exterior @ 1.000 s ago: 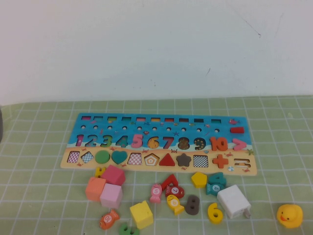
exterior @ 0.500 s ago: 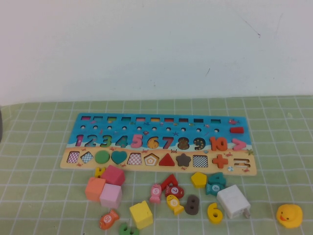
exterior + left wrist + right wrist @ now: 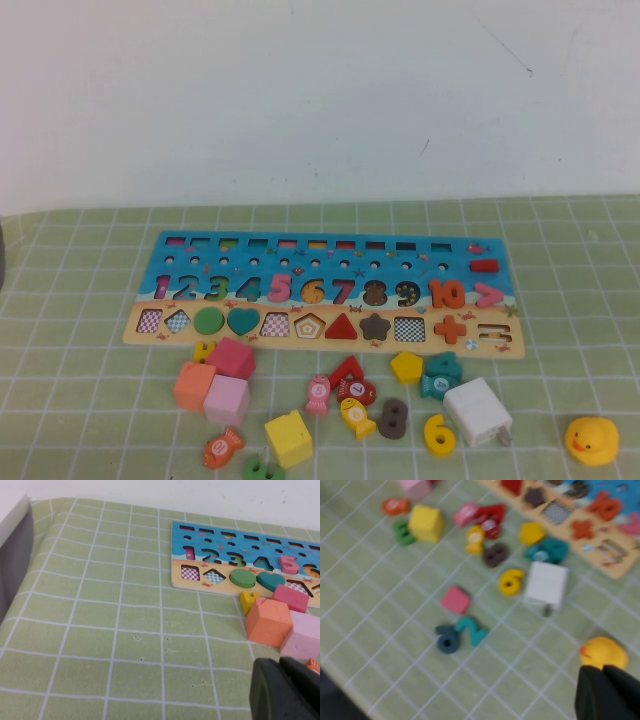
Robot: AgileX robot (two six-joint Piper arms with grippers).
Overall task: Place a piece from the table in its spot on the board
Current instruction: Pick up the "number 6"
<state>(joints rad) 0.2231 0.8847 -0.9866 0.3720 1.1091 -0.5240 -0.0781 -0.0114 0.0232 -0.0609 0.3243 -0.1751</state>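
Note:
The piece, a small yellow numeral 6 point(image 3: 439, 435), lies flat on the table point(image 3: 90, 300) in front of the board's right half, just left of a white block; it also shows in the right wrist view point(image 3: 510, 581). The board point(image 3: 330, 245) lies across the middle of the table, blue above and tan below, and its left end shows in the left wrist view point(image 3: 225, 532). My left gripper point(image 3: 279, 666) is shut and empty, over bare cloth near the orange cube. My right gripper point(image 3: 602, 672) is shut and empty, high above the table. Neither gripper shows in the high view.
Loose pieces lie in front of the board: orange cube point(image 3: 195, 386), pink cube point(image 3: 227, 400), yellow cube point(image 3: 289, 437), yellow pentagon point(image 3: 406, 367), brown 8 point(image 3: 392, 418), white block point(image 3: 476, 411). A yellow duck point(image 3: 592, 440) sits at the front right. A grey edge point(image 3: 12, 565) borders the table's left.

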